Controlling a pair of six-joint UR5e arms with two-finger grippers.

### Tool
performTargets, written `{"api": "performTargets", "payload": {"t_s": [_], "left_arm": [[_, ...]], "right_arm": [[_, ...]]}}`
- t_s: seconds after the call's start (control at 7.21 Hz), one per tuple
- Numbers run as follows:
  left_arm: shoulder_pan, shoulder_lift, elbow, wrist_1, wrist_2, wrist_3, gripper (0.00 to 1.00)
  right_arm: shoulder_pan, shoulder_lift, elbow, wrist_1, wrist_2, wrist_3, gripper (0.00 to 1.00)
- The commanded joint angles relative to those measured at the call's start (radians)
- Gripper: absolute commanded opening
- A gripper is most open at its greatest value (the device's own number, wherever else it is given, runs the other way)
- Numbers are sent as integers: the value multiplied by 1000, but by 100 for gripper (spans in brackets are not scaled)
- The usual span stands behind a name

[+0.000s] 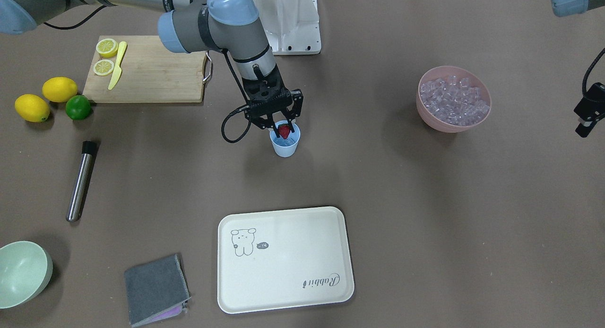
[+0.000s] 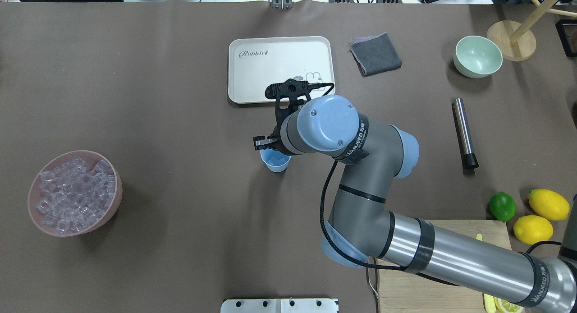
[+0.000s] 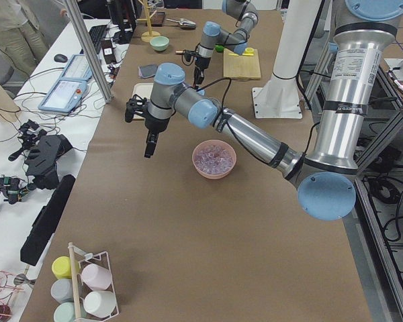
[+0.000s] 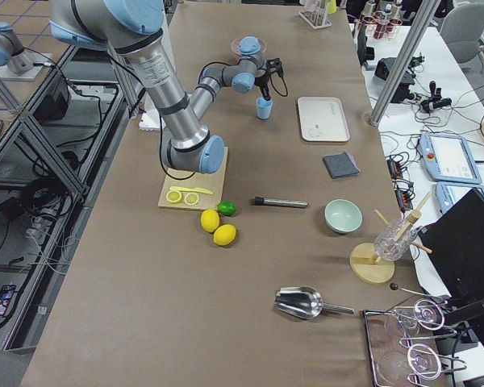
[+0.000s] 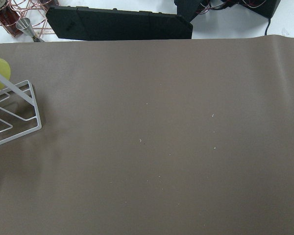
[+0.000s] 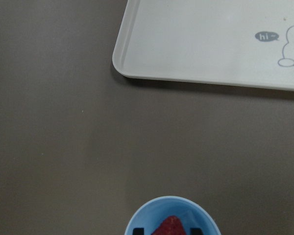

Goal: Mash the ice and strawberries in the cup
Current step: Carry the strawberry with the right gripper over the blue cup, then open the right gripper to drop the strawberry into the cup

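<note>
1. Strawberry (image 1: 284, 131): small, red and glossy, pinched between the fingertips at the mouth of the light blue cup (image 1: 286, 148), which stands directly beneath them.
2. Right gripper (image 1: 282, 125): its fingers are narrowed to the fruit's width and clamp it from both sides. The wrist view shows both tips flanking the red flesh inside the cup's rim.
3. Ice (image 1: 453, 101): clear cubes heaped in the pink bowl (image 1: 427, 117), well apart from those fingers.
4. Left gripper (image 3: 148, 151): hangs over bare table, and its finger spread cannot be told.
</note>
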Motion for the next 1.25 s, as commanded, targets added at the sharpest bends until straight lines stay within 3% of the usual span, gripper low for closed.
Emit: {"api": "performTargets", "payload": {"t_s": [0.0,0.14,0.28,0.55,0.69,0.97,1.11], "left_arm": [[-2,1,0,0,-4,1,98],[-2,1,1,2,-4,1,98],[-2,1,4,2,-4,1,98],[-2,-1,3,0,-4,1,98],[0,-1,6,0,-4,1,98],[0,-7,7,-5,-2,27,98],[-2,-1,12,-2,-2,92,98]], "right_arm": [[-22,-5,-5,-2,-11,0,0],[-20,-5,-3,0,-8,0,82],[-20,-7,4,-2,-11,-1,100],[48,-5,11,-50,54,-12,100],[142,-17,52,-130,165,-23,100],[339,-139,119,-271,307,-229,100],[447,-231,113,-272,376,-377,100]]}}
